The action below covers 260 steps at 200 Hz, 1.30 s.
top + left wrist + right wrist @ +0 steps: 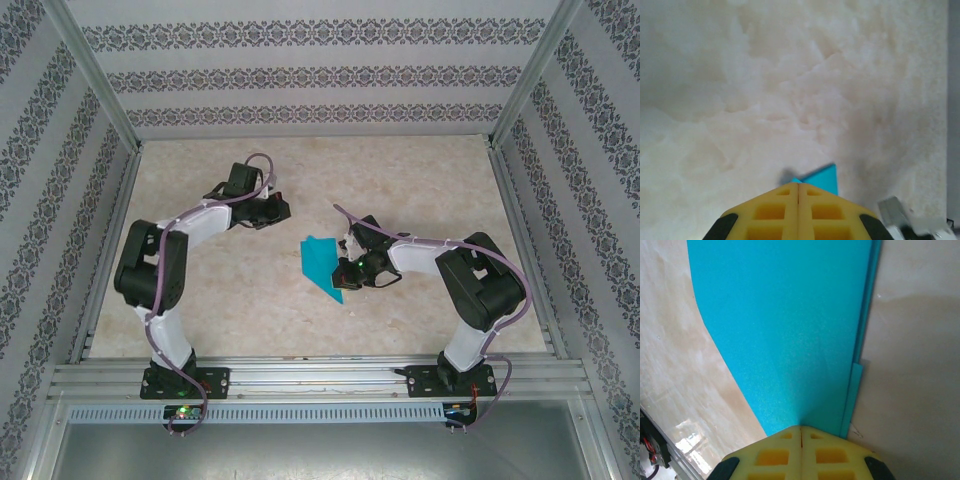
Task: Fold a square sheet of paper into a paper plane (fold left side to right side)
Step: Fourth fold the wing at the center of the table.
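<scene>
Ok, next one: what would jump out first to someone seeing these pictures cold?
The bright turquoise paper, folded into a pointed wedge, lies in the middle of the pale marbled table. The right gripper, shut, sits at the paper's right edge, its yellow fingertips meeting the narrow end in the wrist view. The left gripper, also shut, is up and to the left of the paper, apart from it.

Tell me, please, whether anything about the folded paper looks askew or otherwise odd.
Yes: the turquoise paper has layers that do not line up. In the right wrist view a lower layer peeks out as a thin strip along its right edge, stepping partway, and the left edge bows instead of running straight.
</scene>
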### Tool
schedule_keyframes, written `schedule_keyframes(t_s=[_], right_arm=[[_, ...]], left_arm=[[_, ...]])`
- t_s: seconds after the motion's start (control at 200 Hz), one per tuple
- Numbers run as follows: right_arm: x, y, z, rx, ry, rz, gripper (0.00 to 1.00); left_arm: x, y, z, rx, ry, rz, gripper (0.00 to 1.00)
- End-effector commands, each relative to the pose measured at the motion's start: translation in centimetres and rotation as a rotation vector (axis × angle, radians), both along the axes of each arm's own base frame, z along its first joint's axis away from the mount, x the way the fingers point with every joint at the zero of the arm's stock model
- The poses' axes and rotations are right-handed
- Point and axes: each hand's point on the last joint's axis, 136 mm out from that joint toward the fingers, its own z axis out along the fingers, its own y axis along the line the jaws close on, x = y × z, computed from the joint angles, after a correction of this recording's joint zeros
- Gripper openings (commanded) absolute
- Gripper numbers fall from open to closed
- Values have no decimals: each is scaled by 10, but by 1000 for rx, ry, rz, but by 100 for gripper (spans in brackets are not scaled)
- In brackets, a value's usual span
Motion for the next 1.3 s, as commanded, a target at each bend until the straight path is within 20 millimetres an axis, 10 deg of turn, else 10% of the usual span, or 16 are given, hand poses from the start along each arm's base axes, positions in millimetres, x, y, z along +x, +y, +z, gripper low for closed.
schedule_keyframes(t_s=[0.0, 0.275, 0.65, 1.294], right_arm=[[-33, -44, -41, -210, 129, -41, 0], [-30, -41, -41, -198, 124, -39, 0], [-30, -40, -41, -192, 126, -30, 0], [-30, -38, -38, -179, 125, -21, 0]], left_arm=[[-23, -13, 13, -32, -10, -51, 2], [-61, -52, 6, -95, 49, -131, 2], [-59, -93, -21, -121, 94, -196, 2], [-69, -93, -79, -64, 194, -179, 0]])
